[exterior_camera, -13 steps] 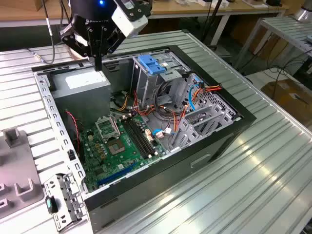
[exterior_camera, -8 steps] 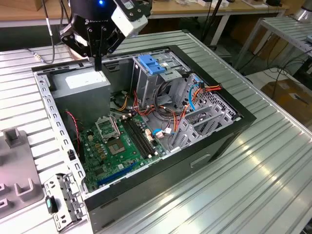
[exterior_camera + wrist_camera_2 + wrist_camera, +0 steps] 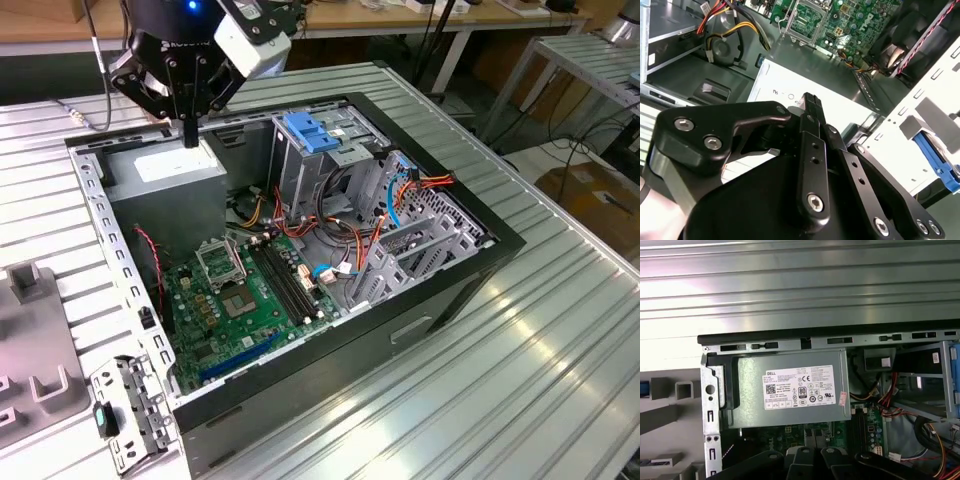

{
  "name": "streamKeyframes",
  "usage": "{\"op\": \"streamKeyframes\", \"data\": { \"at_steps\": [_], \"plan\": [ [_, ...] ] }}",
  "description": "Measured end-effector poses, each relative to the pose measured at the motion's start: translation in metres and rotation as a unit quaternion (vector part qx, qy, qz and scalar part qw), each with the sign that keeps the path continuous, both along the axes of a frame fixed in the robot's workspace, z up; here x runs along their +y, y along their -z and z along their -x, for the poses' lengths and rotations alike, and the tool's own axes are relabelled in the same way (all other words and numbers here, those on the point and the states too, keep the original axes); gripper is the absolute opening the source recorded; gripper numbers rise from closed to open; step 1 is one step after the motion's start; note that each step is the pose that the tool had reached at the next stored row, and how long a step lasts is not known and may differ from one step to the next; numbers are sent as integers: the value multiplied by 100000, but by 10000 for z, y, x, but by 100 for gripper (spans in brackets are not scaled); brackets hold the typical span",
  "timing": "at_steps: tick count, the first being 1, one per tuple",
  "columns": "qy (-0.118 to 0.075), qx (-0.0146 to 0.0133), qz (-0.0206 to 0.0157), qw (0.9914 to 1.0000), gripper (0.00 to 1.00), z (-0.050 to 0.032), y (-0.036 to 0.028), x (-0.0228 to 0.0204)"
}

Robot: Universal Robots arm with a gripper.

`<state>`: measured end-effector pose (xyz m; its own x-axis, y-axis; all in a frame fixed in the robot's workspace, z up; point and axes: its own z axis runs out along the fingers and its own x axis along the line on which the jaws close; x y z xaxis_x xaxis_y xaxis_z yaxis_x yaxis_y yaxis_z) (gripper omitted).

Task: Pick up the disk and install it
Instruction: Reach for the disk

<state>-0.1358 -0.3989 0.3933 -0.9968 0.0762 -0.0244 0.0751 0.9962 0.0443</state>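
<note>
Exterior view: closed, empty tool [image 3: 190, 136] over power supply [image 3: 165, 172]; first wrist view adds its label [image 3: 800, 388].

- The power supply [image 3: 165, 170] fills the case corner at the exterior view's left, and our gripper [image 3: 190, 140] hangs just above its top with the fingers pressed together.
- Beside it the upright drive cage [image 3: 300, 175], capped by a light-blue bracket [image 3: 310, 132], walls off that side.
- We see the widest open room above the motherboard [image 3: 250, 290], which lies low on the case floor.
- Red, orange and yellow cables [image 3: 335, 215] cross the gap between cage and board.
- A grey slotted metal frame [image 3: 420, 240] blocks the corner at the exterior view's right.
- The case rim [image 3: 100, 230] stands all round.
- Outside, the ribbed table [image 3: 540, 330] offers passage; a grey fixture [image 3: 30, 340] sits on the other side.
</note>
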Motion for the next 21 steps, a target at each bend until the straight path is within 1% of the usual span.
{"op": "streamKeyframes", "data": {
  "at_steps": [4,21],
  "plan": [
    [0,3,-3,100000,11,54,1,0],
    [0,42,-1,100000,11,157,4,0]
  ]
}}
